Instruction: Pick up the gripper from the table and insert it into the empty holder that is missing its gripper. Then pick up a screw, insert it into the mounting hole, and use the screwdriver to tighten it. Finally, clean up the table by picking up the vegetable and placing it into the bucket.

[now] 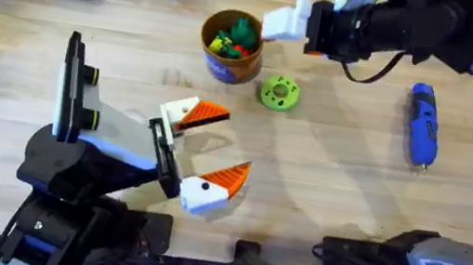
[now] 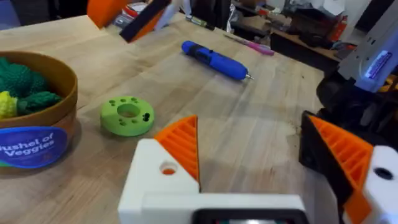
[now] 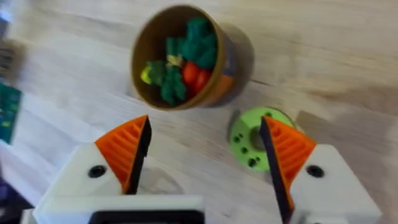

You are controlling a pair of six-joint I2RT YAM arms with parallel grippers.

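I read "Bushel of Veggies" on the bucket [image 2: 31, 146], which holds toy vegetables [image 3: 186, 59]. My left gripper [image 1: 220, 149] and right gripper [image 3: 205, 155] both stand open, empty. The screwdriver [image 1: 423, 124] lies on the table [image 1: 333, 175], beyond the green disc [image 1: 280, 93].

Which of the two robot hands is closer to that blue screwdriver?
The right gripper: it hovers near the bucket, across from the screwdriver. The left gripper sits farther away, lower down the table.

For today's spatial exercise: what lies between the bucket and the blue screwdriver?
In the overhead view, a green disc lies between the bucket and the screwdriver, nearer the bucket.
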